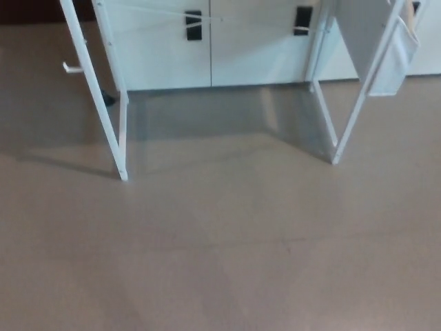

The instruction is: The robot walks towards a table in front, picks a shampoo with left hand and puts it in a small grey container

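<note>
Only the lower part of a white table shows in the head view: its left legs and right legs stand on the brown floor. The tabletop is above the picture's edge. No shampoo, no grey container and neither of my hands is visible.
White cabinets with two black handles stand behind the table legs. A pale bag or panel hangs at the right leg. A small white hook juts from the left leg.
</note>
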Controlling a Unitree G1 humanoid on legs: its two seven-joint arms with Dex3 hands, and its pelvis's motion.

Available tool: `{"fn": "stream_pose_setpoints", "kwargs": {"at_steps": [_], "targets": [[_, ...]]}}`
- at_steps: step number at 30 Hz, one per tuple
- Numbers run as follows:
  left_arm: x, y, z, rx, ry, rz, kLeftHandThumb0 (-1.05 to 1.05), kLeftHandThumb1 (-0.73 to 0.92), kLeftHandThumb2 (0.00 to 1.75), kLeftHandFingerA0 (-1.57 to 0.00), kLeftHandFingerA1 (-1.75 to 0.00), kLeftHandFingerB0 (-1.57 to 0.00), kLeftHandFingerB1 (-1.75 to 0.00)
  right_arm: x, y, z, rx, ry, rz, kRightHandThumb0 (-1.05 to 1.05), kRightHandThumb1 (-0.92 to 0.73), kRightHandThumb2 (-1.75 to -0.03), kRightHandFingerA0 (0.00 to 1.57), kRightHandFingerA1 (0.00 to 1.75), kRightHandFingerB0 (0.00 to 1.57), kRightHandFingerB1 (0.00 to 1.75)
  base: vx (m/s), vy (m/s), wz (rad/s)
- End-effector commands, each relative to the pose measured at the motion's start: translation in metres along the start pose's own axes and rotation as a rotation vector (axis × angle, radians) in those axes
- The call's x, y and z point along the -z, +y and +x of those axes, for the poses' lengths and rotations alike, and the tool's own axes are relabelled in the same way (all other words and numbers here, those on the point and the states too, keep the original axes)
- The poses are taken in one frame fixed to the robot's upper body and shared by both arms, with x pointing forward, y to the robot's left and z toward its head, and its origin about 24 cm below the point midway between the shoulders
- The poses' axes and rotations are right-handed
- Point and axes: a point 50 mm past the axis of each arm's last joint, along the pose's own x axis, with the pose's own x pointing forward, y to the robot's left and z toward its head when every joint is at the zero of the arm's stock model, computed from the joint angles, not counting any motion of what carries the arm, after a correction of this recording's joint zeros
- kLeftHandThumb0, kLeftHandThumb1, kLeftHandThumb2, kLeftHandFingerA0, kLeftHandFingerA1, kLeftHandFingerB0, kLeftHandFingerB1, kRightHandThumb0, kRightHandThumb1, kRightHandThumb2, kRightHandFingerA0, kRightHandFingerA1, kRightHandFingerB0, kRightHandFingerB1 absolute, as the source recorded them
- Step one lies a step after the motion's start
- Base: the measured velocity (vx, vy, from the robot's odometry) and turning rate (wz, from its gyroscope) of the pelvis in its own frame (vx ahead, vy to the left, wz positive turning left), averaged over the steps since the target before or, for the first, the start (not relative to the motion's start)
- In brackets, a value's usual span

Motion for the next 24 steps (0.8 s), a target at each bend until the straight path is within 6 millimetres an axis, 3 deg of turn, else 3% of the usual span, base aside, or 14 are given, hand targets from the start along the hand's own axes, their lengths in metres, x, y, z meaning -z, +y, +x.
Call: {"fn": "stream_pose_setpoints", "kwargs": {"at_steps": [1, 3, 4, 7, 9, 10, 12, 13, 15, 16, 24], "targets": [[0.001, 0.0033, -0.0012, 0.007, -0.003, -0.008, -0.26, 0.59, 0.58, -0.65, -0.45, -0.44, -0.37, 0.0027, -0.0015, -0.0006, -0.002, 0.014, -0.018, -0.19, -0.72, -0.61, 0.63, 0.44, 0.5, 0.38, 0.51, -0.102, 0.27], [0.0014, 0.004, -0.0013, 0.007, 0.001, -0.011, -0.26, 0.58, 0.58, -0.65, -0.45, -0.44, -0.37, 0.0023, -0.0009, -0.0004, -0.003, 0.013, -0.019, -0.19, -0.72, -0.61, 0.63, 0.43, 0.5, 0.38, 0.47, -0.2, 0.98], [0.0015, 0.0046, -0.0014, 0.006, 0.003, -0.001, -0.36, 0.49, 0.71, -0.6, -0.53, -0.41, -0.45, 0.0021, -0.0005, -0.0003, -0.004, 0.013, -0.022, -0.2, -0.72, -0.61, 0.64, 0.44, 0.5, 0.38, 0.4, -0.184, 0.49], [0.0012, 0.0046, -0.0015, 0.011, -0.001, 0.01, -0.37, 0.49, 0.71, -0.6, -0.53, -0.41, -0.46, 0.0013, -0.0009, -0.0003, -0.008, 0.01, -0.03, -0.19, -0.71, -0.61, 0.65, 0.45, 0.5, 0.38, 0.4, -0.084, 0.11], [0.0002, 0.0054, -0.0012, 0.012, -0.002, 0.008, -0.36, 0.49, 0.71, -0.6, -0.53, -0.41, -0.46, 0.0002, -0.0007, 0.0, -0.009, 0.008, -0.03, -0.19, -0.71, -0.61, 0.64, 0.44, 0.5, 0.38, 0.39, -0.023, -0.01], [0.0014, 0.0051, -0.0016, 0.011, 0.001, 0.003, -0.29, 0.59, 0.58, -0.65, -0.45, -0.46, -0.38, 0.0011, 0.0, -0.0002, -0.013, 0.01, -0.035, -0.19, -0.72, -0.62, 0.62, 0.44, 0.5, 0.38, 0.44, 0.039, -0.16], [0.002, 0.0049, -0.0018, 0.013, 0.001, 0.003, -0.29, 0.59, 0.58, -0.65, -0.44, -0.46, -0.38, 0.0014, 0.0003, -0.0002, -0.015, 0.013, -0.037, -0.2, -0.72, -0.61, 0.63, 0.44, 0.5, 0.38, 0.42, 0.084, -0.21], [0.004, 0.0049, -0.0027, 0.016, 0.006, 0.017, -0.38, 0.5, 0.72, -0.6, -0.53, -0.41, -0.46, 0.0031, 0.0016, -0.0004, -0.017, 0.018, -0.04, -0.2, -0.71, -0.61, 0.64, 0.44, 0.5, 0.38, 0.45, 0.153, -0.31], [0.0048, 0.0051, -0.0033, 0.022, 0.004, 0.028, -0.38, 0.5, 0.73, -0.6, -0.54, -0.41, -0.46, 0.0037, 0.0023, -0.0005, -0.016, 0.017, -0.045, -0.2, -0.71, -0.61, 0.65, 0.45, 0.5, 0.38, 0.47, 0.163, -0.23], [0.0066, 0.0051, -0.004, 0.026, 0.009, 0.043, -0.31, 0.61, 0.58, -0.65, -0.43, -0.45, -0.37, 0.005, 0.0037, -0.0008, -0.015, 0.019, -0.05, -0.19, -0.72, -0.61, 0.65, 0.45, 0.51, 0.38, 0.64, 0.216, -0.4], [0.0089, 0.0036, -0.0045, 0.024, 0.012, 0.008, -0.31, 0.61, 0.58, -0.64, -0.43, -0.48, -0.38, 0.0057, 0.0043, -0.001, -0.021, 0.017, -0.066, -0.17, -0.71, -0.61, 0.65, 0.45, 0.51, 0.38, 0.56, 0.291, -0.18]]}}
